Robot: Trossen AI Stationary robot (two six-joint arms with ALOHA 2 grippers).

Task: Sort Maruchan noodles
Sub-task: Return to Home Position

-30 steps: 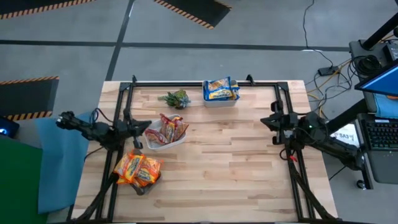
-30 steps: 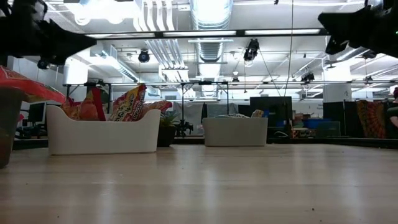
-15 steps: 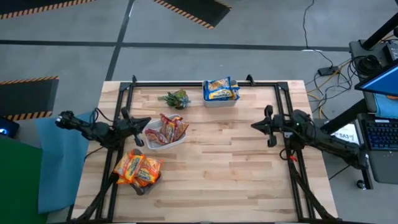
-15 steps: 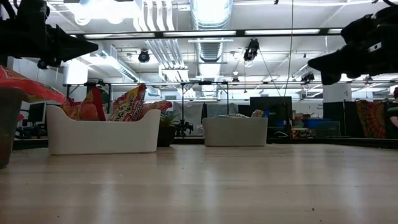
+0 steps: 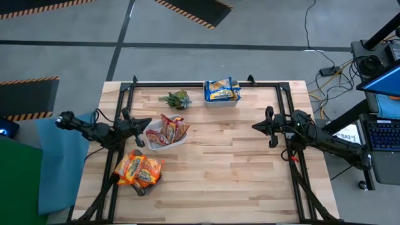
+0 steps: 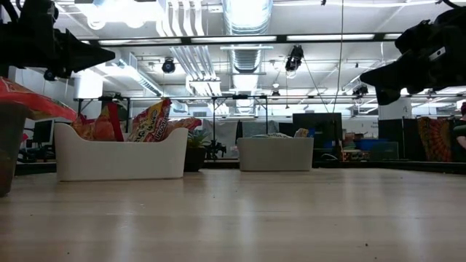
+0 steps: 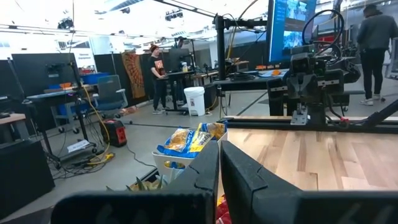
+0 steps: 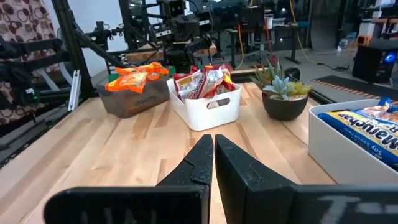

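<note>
The noodle packets sit sorted in three tubs. Blue-yellow packets (image 5: pixel 222 89) fill a white tub at the far edge. Dark red packets (image 5: pixel 170 130) stand in a white tub (image 8: pixel 208 106) left of centre. Orange-red packets (image 5: pixel 139 169) lie in a grey tub (image 8: pixel 132 96) near the left edge. My left gripper (image 5: pixel 142 130) hovers shut beside the dark red tub's left end, touching nothing. My right gripper (image 5: pixel 256 127) hovers shut above the table's right side, pointing left.
A small green plant (image 5: pixel 176 99) in a dark pot (image 8: pixel 285 106) stands between the two white tubs. Bare wood lies across the middle and near part of the table (image 5: pixel 219 181). Black frame rails (image 5: pixel 206 83) run along the edges. People stand in the room beyond.
My right gripper moved toward the table's left and came down a little, then held still. My left gripper turned slightly but stayed nearly in place. The packets and tubs did not move.
</note>
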